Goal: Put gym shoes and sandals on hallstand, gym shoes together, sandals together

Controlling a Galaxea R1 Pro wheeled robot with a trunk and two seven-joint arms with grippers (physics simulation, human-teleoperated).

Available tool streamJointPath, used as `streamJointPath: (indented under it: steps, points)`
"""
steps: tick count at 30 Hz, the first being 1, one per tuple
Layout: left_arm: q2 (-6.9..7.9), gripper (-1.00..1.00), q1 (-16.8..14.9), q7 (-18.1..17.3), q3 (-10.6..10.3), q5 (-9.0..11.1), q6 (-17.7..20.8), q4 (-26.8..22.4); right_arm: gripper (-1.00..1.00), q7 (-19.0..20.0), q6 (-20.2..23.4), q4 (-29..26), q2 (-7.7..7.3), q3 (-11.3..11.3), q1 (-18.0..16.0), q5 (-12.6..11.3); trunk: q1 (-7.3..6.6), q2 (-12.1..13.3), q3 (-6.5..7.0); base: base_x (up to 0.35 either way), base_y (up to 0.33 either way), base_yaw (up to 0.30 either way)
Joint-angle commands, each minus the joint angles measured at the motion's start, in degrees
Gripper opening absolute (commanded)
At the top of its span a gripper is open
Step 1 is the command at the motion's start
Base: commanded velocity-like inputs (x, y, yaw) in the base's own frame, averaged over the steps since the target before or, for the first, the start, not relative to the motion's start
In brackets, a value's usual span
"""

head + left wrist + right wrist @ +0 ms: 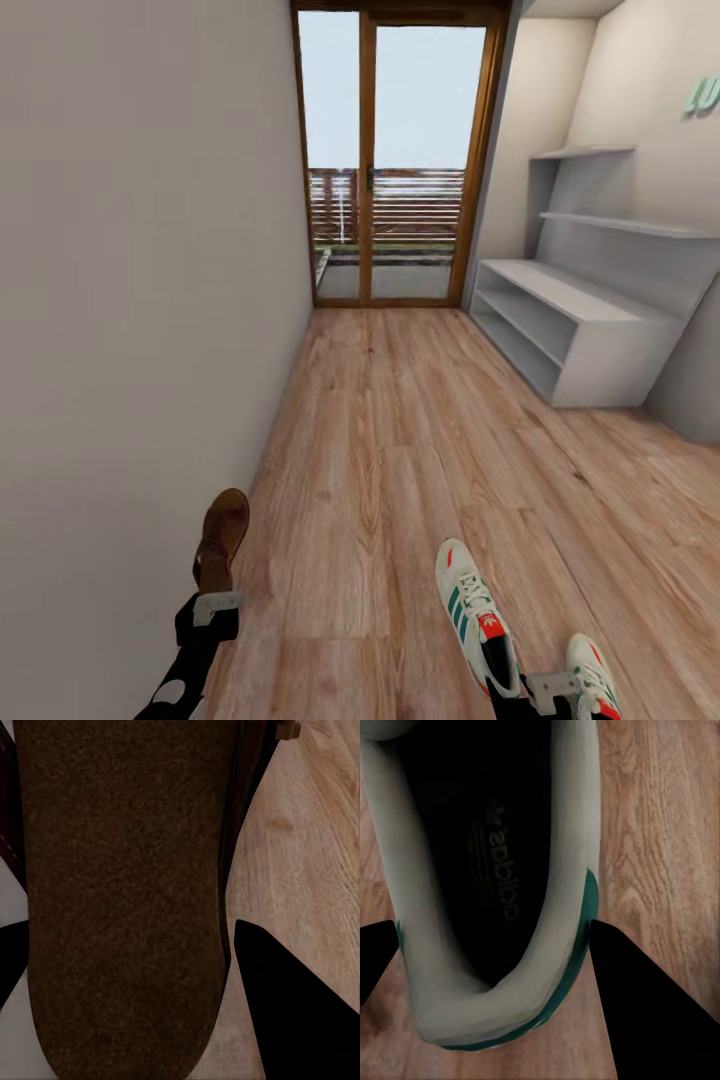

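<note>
A dark brown sandal point(222, 535) sticks out ahead of my left gripper point(216, 600), which is shut on it near the left wall; its dark brown footbed point(120, 892) lies between the black fingers point(292, 1012). Two white gym shoes with green stripes point(473, 610) point(594, 680) show at the bottom right, and my right gripper point(548, 690) sits between their heels. In the right wrist view its fingers point(645, 1005) clamp the heel of one gym shoe point(495, 892) above the corridor floor point(400, 450). The pale grey hallstand point(590, 345) stands ahead on the right with bare shelves.
A plain wall point(130, 300) runs close along the left. A wood-framed glass door point(395, 160) closes the far end. Two floating shelves point(620, 222) hang above the hallstand. Open wood floor lies between me and the rack.
</note>
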Motion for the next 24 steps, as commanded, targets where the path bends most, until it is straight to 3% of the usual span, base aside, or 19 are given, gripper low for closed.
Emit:
streamJointPath:
  steps: [1,24]
  points:
    - [-0.03,-1.0,-0.04,0.24,0.13,-0.49,-0.15,0.04,-1.0,0.21,-0.17,0.04,-0.02,0.36,-0.04,-0.57,0.02,-0.02,-0.05,0.33,0.04,0.0]
    - [0.02,-1.0,-0.05,0.24,0.13,-0.46,-0.14,0.04,-1.0,0.21,-0.17,0.04,-0.02,0.36,-0.04,-0.57,0.02,-0.02,-0.05,0.339,0.003,0.0]
